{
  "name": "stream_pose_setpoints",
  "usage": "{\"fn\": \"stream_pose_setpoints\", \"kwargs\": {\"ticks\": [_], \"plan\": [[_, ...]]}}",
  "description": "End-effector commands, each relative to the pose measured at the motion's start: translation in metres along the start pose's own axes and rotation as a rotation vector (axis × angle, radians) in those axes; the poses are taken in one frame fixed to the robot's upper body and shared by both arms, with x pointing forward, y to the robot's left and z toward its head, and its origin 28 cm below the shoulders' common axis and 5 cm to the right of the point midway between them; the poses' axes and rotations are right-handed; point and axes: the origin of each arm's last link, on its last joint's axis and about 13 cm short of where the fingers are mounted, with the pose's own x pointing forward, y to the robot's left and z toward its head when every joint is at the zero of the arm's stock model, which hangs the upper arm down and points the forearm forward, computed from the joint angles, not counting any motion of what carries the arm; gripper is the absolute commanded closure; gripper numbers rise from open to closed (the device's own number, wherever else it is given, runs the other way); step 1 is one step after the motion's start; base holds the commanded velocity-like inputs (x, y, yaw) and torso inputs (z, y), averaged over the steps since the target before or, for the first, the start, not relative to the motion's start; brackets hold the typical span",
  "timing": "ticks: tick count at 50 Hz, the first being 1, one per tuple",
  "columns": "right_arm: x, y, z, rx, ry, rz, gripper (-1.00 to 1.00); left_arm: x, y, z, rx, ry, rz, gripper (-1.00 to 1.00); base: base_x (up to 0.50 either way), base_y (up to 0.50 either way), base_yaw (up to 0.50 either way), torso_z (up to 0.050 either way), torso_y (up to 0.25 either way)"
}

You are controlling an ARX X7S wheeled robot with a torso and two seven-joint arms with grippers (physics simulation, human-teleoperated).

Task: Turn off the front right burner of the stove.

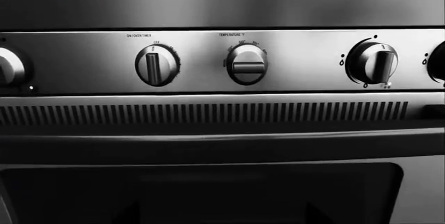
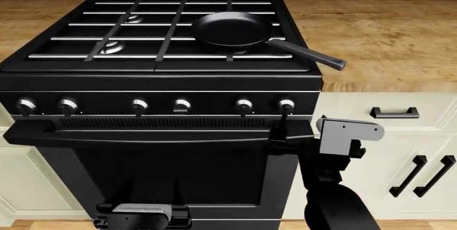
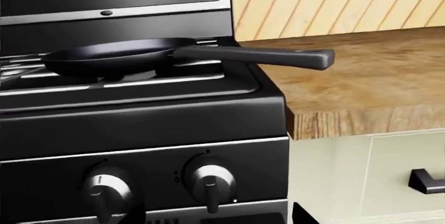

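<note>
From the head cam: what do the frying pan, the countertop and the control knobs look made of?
Frying pan: dark metal, matte black, possibly coated; dull sheen only. Countertop: wood or wood-look laminate; brown grain streaks, can't tell which. Control knobs: brushed metal look, silver faces with bright highlights; the left wrist view shows one against a brushed steel-like panel. All simulator renders, so material is as it looks.

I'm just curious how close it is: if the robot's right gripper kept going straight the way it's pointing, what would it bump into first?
Most likely the rightmost knob on the stove front: the right gripper points up at it from just below. Its wrist camera faces that knob closely. Depth is hard to judge, so the oven handle might touch first.
</note>
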Motion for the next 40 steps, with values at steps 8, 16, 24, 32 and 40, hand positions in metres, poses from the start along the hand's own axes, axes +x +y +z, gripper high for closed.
{"fn": "stream_pose_setpoints", "kwargs": {"ticks": [8,16,24,32,40], "plan": [[0.029,0.005,-0.025,-0.082,0.047,-0.023,-1.0,-0.002,-0.001,-0.002,-0.005,0.003,0.001,-1.0,0.0,0.0,0.0,0.0,0.0],[0.035,0.009,-0.028,-0.101,0.054,-0.017,-1.0,-0.002,-0.003,-0.003,-0.009,0.004,0.001,-1.0,0.0,0.0,0.0,0.0,0.0],[0.04,0.013,-0.031,-0.117,0.066,-0.02,-1.0,-0.003,-0.003,-0.004,-0.014,0.005,0.0,-1.0,0.0,0.0,0.0,0.0,0.0],[0.047,0.018,-0.035,-0.115,0.076,-0.019,-1.0,-0.003,-0.002,-0.004,-0.016,0.005,0.0,-1.0,0.0,0.0,0.0,0.0,0.0],[0.055,0.02,-0.039,-0.119,0.081,-0.038,-1.0,-0.004,-0.002,-0.004,-0.014,0.005,-0.003,-1.0,0.0,0.0,0.0,0.0,0.0]]}}
